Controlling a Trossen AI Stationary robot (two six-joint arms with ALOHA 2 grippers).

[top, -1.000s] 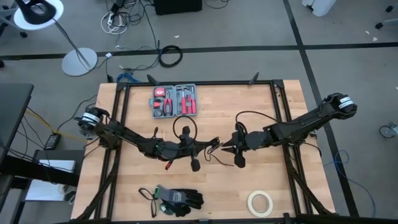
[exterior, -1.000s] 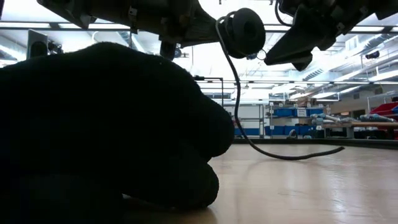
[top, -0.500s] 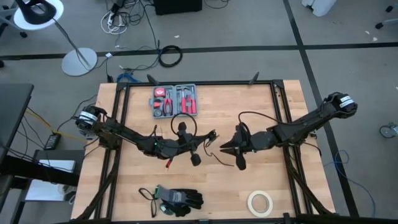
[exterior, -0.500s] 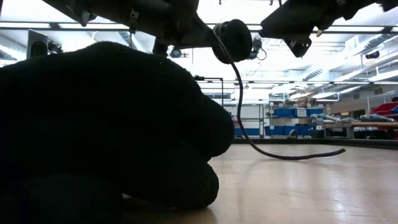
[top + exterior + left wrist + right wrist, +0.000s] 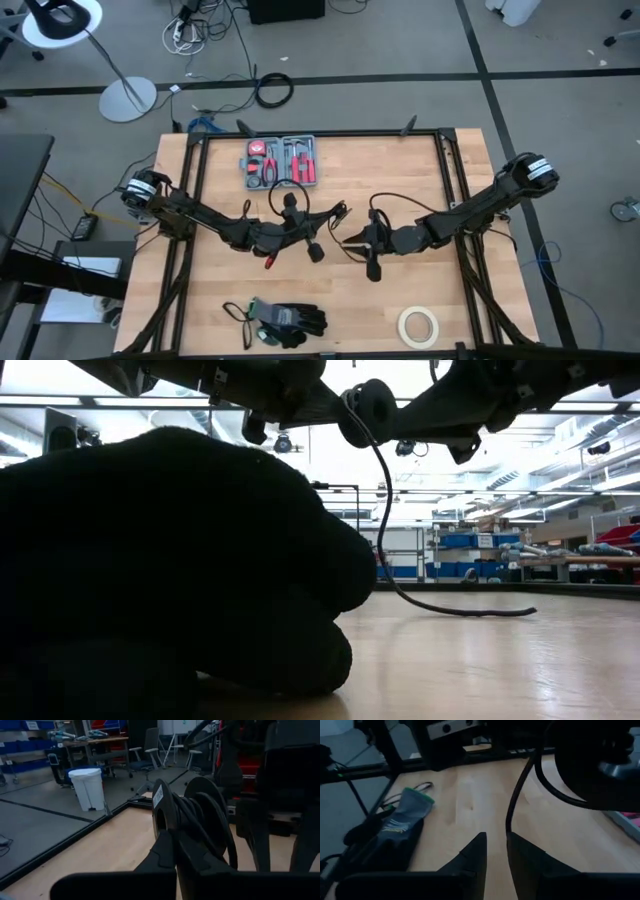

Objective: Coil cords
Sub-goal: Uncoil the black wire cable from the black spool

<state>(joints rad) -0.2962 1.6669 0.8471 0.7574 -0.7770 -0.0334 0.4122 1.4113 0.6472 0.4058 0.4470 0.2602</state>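
Note:
The cord is thin and black, wound into a small round coil (image 5: 195,812) between two discs. My left gripper (image 5: 175,837) is shut on this coil above the table's middle (image 5: 338,213). From the coil (image 5: 365,410) a loose tail (image 5: 385,530) hangs down, and its end (image 5: 470,612) lies on the table. My right gripper (image 5: 495,840) stands open, close to the coil on its right (image 5: 348,240). The hanging tail (image 5: 510,815) runs down just past its fingertips; I cannot tell whether it touches them. My left gripper pinches the rim of the coil's labelled disc (image 5: 162,820) between its two fingers. The fingers lie level and come from the table's left. The coil stands on edge, lifted clear, with its tail hanging slack to the table.
A grey tool case (image 5: 282,162) lies at the far middle of the table. Black gloves (image 5: 288,320) lie at the near edge and fill the low view's left (image 5: 170,560). A roll of tape (image 5: 419,325) lies near right. Black frame rails (image 5: 450,180) run along the table's sides.
My right gripper has gone toward the table's left, closer to the coil, and has tipped upward. My left gripper has turned a little, and the coil has swung toward the far edge. The tail's end has slid slightly along the table.

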